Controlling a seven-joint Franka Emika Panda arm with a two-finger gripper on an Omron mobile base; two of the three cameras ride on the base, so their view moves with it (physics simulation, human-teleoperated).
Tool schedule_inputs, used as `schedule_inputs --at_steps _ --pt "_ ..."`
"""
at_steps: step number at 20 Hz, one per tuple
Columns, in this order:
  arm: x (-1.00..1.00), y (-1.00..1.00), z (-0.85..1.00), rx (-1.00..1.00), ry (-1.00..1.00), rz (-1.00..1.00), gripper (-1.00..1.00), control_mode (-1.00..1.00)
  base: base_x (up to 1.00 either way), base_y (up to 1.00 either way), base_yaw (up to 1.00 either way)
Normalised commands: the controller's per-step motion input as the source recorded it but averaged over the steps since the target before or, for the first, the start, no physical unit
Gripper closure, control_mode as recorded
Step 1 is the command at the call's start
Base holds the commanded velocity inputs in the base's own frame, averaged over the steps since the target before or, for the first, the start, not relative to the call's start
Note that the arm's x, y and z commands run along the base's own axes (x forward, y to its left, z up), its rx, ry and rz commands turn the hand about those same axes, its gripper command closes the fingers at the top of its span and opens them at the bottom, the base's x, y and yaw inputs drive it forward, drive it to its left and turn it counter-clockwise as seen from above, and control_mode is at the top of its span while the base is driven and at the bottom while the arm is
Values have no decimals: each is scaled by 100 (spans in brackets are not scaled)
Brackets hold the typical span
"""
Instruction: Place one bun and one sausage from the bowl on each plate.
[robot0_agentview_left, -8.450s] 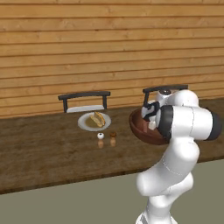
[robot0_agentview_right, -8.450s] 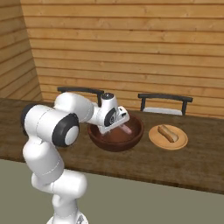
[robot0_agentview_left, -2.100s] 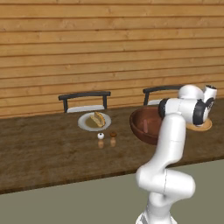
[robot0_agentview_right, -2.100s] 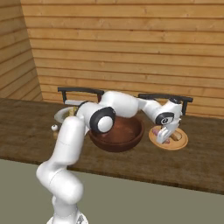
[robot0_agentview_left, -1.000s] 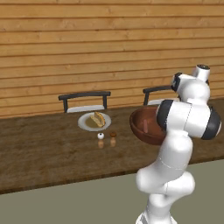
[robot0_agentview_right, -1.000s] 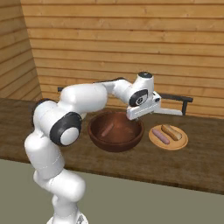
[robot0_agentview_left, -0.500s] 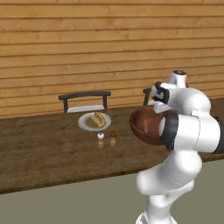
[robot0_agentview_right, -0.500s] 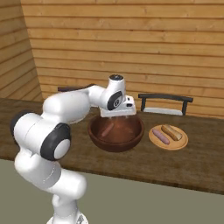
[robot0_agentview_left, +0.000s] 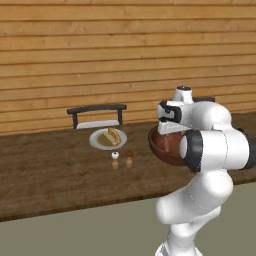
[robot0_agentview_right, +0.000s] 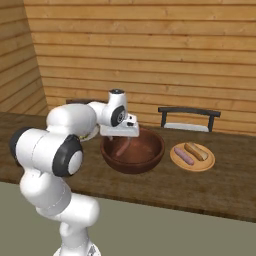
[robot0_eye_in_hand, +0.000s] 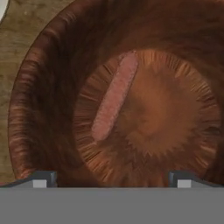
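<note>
The dark reddish-brown bowl (robot0_agentview_right: 150, 156) stands on the wooden counter with one sausage (robot0_eye_in_hand: 114, 98) lying on its bottom. My gripper (robot0_eye_in_hand: 112, 180) hangs open and empty just above the bowl's left side, its fingertips (robot0_eye_in_hand: 43, 178) apart and clear of the sausage. In the right base view my gripper (robot0_agentview_right: 120, 135) sits over the same sausage (robot0_agentview_right: 121, 148). To the right, a tan plate (robot0_agentview_right: 176, 161) holds a sausage (robot0_agentview_right: 184, 155) and a bun (robot0_agentview_right: 196, 150). In the left base view a pale plate (robot0_agentview_left: 95, 142) carries a bun (robot0_agentview_left: 111, 136), left of the bowl (robot0_agentview_left: 159, 150).
Two small shakers (robot0_agentview_left: 115, 155) (robot0_agentview_left: 129, 154) stand in front of the pale plate. Dark chair backs (robot0_agentview_left: 97, 116) (robot0_agentview_right: 189, 119) rise behind the counter against the plank wall. The counter's front edge (robot0_agentview_right: 175, 207) runs below the bowl.
The arm has swung left from near the right-hand plate to above the bowl. The gripper has put a sausage on the tan plate and is now open with nothing in it.
</note>
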Motion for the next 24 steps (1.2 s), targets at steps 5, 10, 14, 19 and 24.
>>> schedule_inputs --at_steps 5,10,14,19,24 --pt "25 0 -55 14 13 10 -100 -100 0 0 0" --pt "3 0 -37 11 0 4 -100 -100 0 0 0" --pt "23 2 -19 2 0 0 -100 -100 0 0 0" --pt "0 17 -33 0 0 0 -100 -100 0 0 0" --pt "0 4 -46 0 0 0 -100 -100 0 0 0"
